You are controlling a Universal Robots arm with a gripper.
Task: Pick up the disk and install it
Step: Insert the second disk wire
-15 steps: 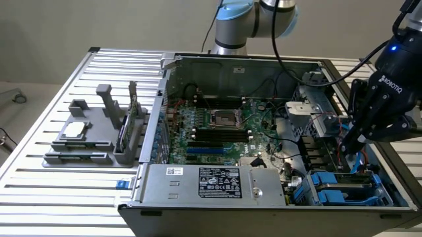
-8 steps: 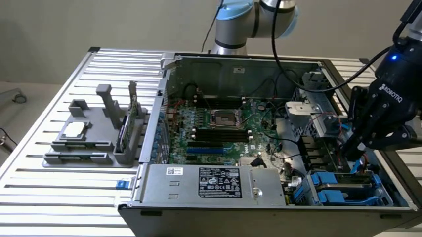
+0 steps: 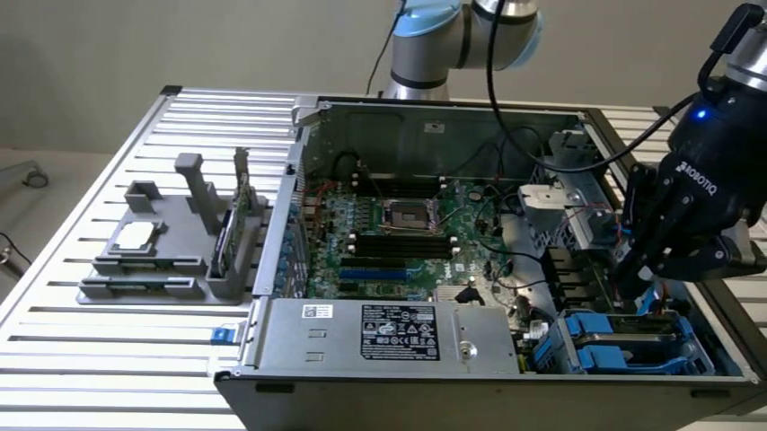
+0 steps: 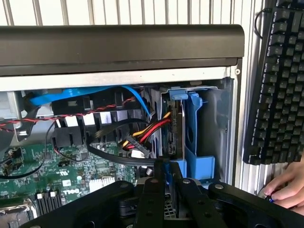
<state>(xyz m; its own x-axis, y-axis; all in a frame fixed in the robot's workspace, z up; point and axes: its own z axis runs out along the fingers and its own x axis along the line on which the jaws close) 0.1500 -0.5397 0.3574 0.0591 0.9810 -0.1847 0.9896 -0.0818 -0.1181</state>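
Observation:
In the wrist view the disk (image 4: 174, 126) stands edge-on, a thin grey metal slab inside its blue plastic carrier (image 4: 197, 137), in the drive bay at the case's front corner. My gripper (image 4: 165, 183) has its two black fingers drawn close together on a black cable beside the drive bay. In the exterior view the gripper (image 3: 633, 298) is over the cables just behind the blue drive bay (image 3: 623, 346) at the exterior view's right, and the disk's edge shows between the blue parts there.
Red, yellow and black cables (image 4: 145, 133) and a blue cable (image 4: 95, 92) lie right beside the bay. The grey power-supply box (image 3: 383, 332), motherboard (image 3: 396, 229) and black front panel (image 4: 118, 45) surround it. A keyboard (image 4: 280, 80) and a person's hand (image 4: 290, 187) lie outside the case.

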